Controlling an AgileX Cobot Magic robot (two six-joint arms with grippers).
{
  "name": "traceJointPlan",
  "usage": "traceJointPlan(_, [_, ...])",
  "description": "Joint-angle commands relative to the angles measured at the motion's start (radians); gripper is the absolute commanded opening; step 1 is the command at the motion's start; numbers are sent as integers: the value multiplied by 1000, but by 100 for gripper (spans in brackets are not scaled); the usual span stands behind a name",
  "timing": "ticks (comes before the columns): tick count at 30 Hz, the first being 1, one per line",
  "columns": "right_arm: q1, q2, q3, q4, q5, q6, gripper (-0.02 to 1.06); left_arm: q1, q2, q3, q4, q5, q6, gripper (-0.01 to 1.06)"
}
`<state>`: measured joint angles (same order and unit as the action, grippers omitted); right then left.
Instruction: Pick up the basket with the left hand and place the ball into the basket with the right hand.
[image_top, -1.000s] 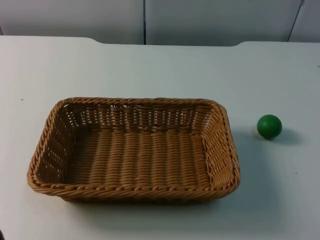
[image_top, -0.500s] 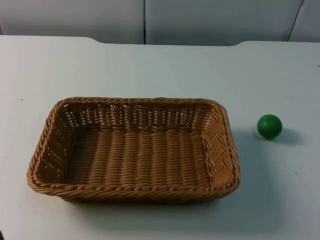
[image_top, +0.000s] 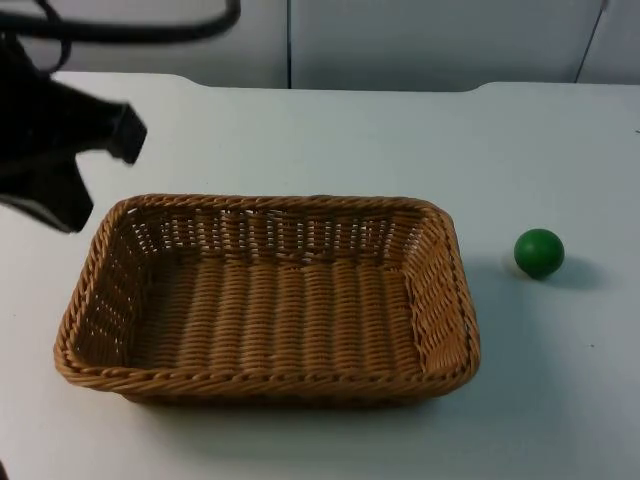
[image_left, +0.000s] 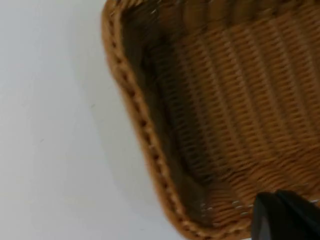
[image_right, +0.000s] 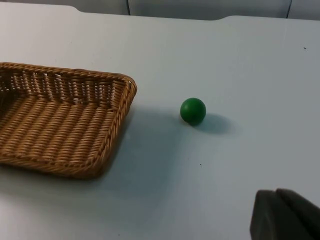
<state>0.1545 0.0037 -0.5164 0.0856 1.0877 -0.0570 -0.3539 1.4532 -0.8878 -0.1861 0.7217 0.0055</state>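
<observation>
Left gripper (image_top: 100, 175) seemingly beside basket (image_top: 440, 300) rim

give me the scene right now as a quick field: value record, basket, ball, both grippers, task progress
basket: brown wicker basket, rectangular, resting on the white table, nothing in it
ball: green ball on the table, to the right of the basket in the top view, apart from it
left gripper: left gripper near the basket's far left corner, not holding it
right gripper: right gripper back from the ball, waiting
task progress: basket not yet lifted, ball not yet picked up
</observation>
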Motion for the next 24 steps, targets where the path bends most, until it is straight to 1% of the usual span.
traceJointPlan(1, [-3,-4,5,-1,-9,2,0,-9,52,-6,101,26,-50,0])
traceJointPlan(3, [-3,-4,5,-1,-9,2,0,-9,76,-6,111,30,-50,0])
traceJointPlan(5, [-3,-4,5,-1,-9,2,0,-9,115,-6,118,14,-50,2])
traceJointPlan(6, [-3,-4,5,-1,-9,2,0,-9,133,-6,118,-1,-50,5])
traceJointPlan(8, [-3,-4,5,-1,-9,2,0,-9,158,-6,102,-45,-50,18])
traceJointPlan(9, [-3,-4,5,-1,-9,2,0,-9,158,-6,102,-45,-50,18])
traceJointPlan(12, [-3,-4,5,-1,-9,2,0,-9,191,-6,79,-141,-66,50])
traceJointPlan(13, [-3,-4,5,-1,-9,2,0,-9,201,-6,79,-171,-78,58])
traceJointPlan(14, [-3,-4,5,-1,-9,2,0,-9,201,-6,79,-171,-78,58])
traceJointPlan(15, [-3,-4,5,-1,-9,2,0,-9,213,-6,81,-194,-92,65])
traceJointPlan(18, [-3,-4,5,-1,-9,2,0,-9,246,-6,101,-245,-96,65])
traceJointPlan(20, [-3,-4,5,-1,-9,2,0,-9,256,-6,111,-258,-96,65])
traceJointPlan(22, [-3,-4,5,-1,-9,2,0,-7,284,-6,132,-302,-98,65])
traceJointPlan(23, [-3,-4,5,-1,-9,2,0,-7,297,-6,160,-319,-125,65])
traceJointPlan(24, [-3,-4,5,-1,-9,2,0,-7,297,-6,160,-319,-125,65])
